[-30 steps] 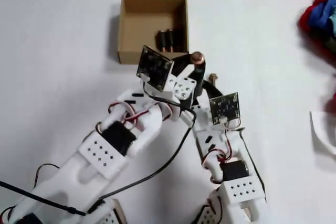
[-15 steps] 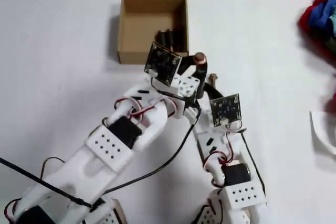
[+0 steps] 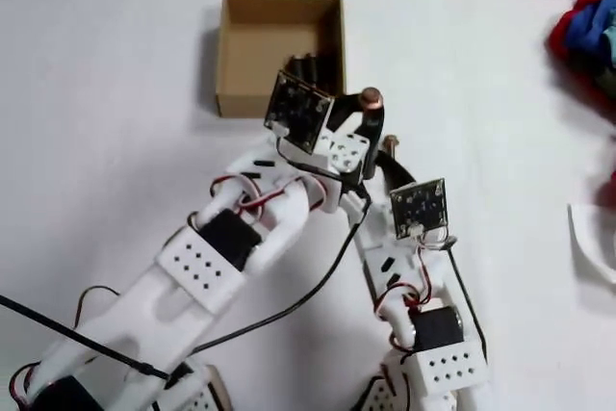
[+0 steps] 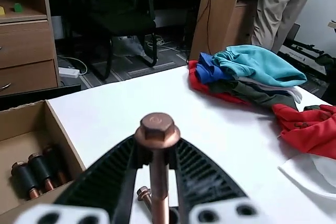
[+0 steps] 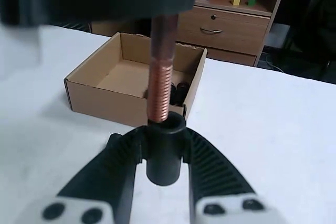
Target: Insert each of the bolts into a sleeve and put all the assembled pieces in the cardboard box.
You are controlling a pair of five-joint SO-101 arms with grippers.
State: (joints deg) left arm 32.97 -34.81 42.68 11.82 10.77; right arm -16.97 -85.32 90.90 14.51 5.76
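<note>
Both arms meet just beside the cardboard box point(image 3: 241, 103) — left gripper point(image 4: 156, 148) clenched on the upright bolt point(image 4: 157, 129), right gripper point(image 5: 164, 142) beneath grasping the sleeve point(image 5: 165, 166), bolt tip just above it.

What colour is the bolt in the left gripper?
The bolt in the left gripper is copper-coloured, clearest in the left wrist view.

Bright, even overhead light is washing the white table point(image 3: 106, 161). Soft shadows are pooling under the left arm point(image 3: 207, 262) and right arm point(image 3: 428, 334), and just left of the cardboard box point(image 3: 252, 26). The bolt point(image 4: 157, 127) head is catching a dull sheen. The room behind is sitting dimmer.
</note>
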